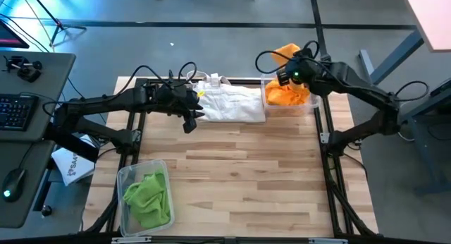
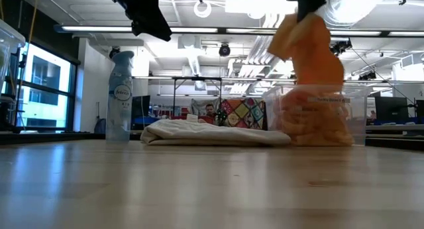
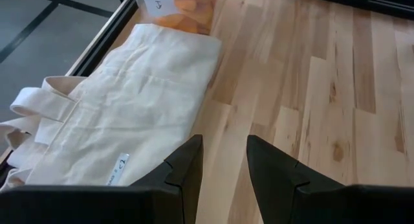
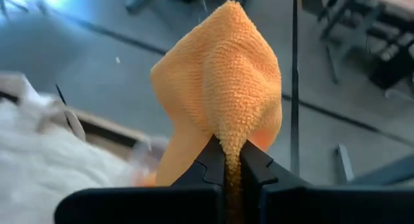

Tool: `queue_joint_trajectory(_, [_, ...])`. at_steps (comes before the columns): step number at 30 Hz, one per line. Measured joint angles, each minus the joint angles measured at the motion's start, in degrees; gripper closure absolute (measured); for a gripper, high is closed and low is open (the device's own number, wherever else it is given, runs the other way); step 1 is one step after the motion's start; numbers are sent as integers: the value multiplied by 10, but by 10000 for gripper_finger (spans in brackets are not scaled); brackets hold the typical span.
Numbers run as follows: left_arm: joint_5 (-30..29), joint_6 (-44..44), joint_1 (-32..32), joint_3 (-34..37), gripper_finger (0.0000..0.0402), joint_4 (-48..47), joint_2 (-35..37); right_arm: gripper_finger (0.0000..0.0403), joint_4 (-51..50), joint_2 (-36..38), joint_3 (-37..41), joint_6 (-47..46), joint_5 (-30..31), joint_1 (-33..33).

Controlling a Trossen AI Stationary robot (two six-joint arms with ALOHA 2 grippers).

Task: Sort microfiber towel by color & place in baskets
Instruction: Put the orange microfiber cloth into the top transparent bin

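Note:
My right gripper (image 1: 292, 66) is shut on an orange microfiber towel (image 2: 308, 47), above the clear basket (image 2: 318, 116) at the table's far right. That basket holds more orange towels (image 1: 285, 96). The held towel hangs down to the basket's rim. A second clear basket (image 1: 121, 179) at the near left holds green towels (image 1: 148, 198). My left gripper (image 3: 223, 166) is open and holds nothing. It hovers above the table beside the white fabric bag (image 1: 229, 103). My right gripper pinches a bunched fold of the orange towel (image 4: 233, 143) between its two fingers. The cloth bulges up past the fingertips in the wrist view. The towel hangs below the gripper over the far-right basket. Whether its lower end rests on the towels inside, I cannot tell.
The white fabric bag (image 3: 123, 107) lies flat along the far edge, between the two grippers. A spray bottle (image 2: 119, 96) stands at its left end. Bare wood (image 1: 246, 173) spreads across the middle and near right of the table. A desk with a keyboard (image 1: 17, 110) stands to the left.

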State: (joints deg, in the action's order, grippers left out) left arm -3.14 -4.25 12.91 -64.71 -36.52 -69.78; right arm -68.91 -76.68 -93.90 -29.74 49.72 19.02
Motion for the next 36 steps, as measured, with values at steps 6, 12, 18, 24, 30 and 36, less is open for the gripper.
queue_joint_trajectory(6, [0,1,1,0,291,0,0,402,-6,-1,97,-31,-53,43])
queue_joint_trajectory(12, [-1,4,19,0,291,0,0,402,60,-1,223,-48,-176,114])
queue_joint_trajectory(18, [13,10,32,0,291,1,0,402,158,-2,294,-49,-327,220])
queue_joint_trajectory(24, [17,15,33,0,291,4,0,403,175,-42,303,-49,-410,289])
queue_joint_trajectory(30, [17,15,33,0,291,3,0,403,200,-132,303,-33,-439,295])
queue_joint_trajectory(36, [17,13,33,0,291,3,0,403,206,-207,300,-14,-445,302])
